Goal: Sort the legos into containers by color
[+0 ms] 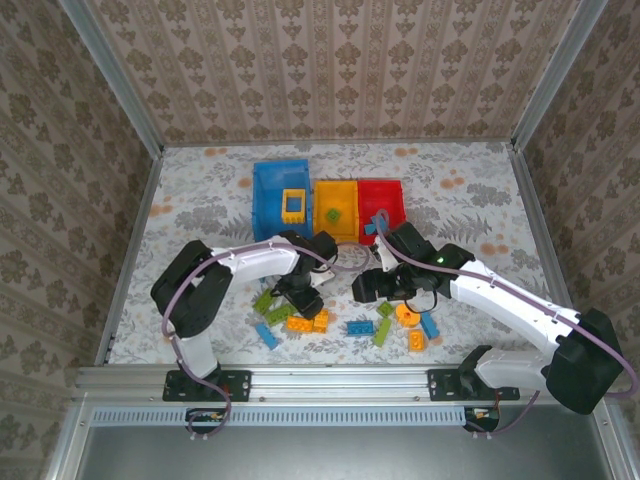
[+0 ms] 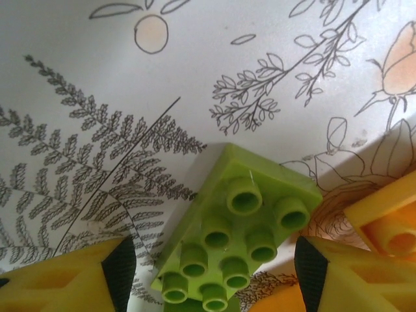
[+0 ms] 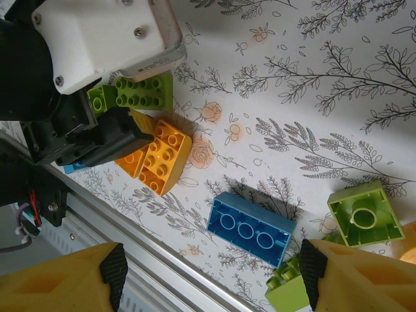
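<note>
Left gripper (image 2: 214,268) astride glossy lime brick (image 2: 237,240), 8 round studs

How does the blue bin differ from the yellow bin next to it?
The blue bin is larger than the yellow bin. The blue bin holds a yellow square frame; the yellow bin holds a small green brick. Both are open-topped and rectangular, stand side by side, and each holds a piece that is not its own colour.

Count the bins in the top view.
3, side by side in a row at the far side: blue bin on the left, yellow bin in the middle, red bin on the right. None seems hidden.
</note>
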Controlling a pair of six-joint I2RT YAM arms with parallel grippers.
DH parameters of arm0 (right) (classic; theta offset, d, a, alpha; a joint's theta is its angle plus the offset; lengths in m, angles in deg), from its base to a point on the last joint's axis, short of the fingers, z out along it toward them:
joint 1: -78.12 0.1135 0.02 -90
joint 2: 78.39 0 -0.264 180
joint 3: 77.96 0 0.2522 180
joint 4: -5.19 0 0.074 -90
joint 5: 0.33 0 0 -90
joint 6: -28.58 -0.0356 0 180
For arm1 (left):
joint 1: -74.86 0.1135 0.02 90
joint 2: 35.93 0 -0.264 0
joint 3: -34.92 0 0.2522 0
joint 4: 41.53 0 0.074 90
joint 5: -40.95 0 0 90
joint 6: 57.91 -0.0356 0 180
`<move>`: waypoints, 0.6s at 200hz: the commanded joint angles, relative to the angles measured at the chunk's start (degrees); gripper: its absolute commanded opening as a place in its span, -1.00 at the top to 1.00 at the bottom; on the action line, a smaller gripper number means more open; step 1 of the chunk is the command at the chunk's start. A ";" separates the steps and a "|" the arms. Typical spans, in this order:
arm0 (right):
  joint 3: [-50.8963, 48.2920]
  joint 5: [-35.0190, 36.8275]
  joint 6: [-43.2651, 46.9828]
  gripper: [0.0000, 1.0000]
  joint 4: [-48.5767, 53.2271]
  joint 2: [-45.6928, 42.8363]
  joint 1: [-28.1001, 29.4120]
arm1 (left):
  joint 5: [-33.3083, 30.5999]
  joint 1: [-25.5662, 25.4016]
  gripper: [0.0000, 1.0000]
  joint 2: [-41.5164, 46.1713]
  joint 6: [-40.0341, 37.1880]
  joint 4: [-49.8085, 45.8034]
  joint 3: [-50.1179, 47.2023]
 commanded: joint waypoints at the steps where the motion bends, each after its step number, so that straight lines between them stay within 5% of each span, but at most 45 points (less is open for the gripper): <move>1: -0.12 -1.28 -0.44 -0.48 -0.62 -0.22 0.11 | -0.36 -0.15 -0.33 -1.84 -1.05 0.12 1.43; 65: -0.26 -1.02 -0.62 -0.46 -0.53 -0.30 0.12 | -1.24 0.73 0.15 -4.32 -0.91 2.42 2.86; 120: 1.47 1.88 0.03 -0.44 0.32 -2.15 -0.12 | -4.10 2.20 0.27 0.74 2.30 2.09 4.91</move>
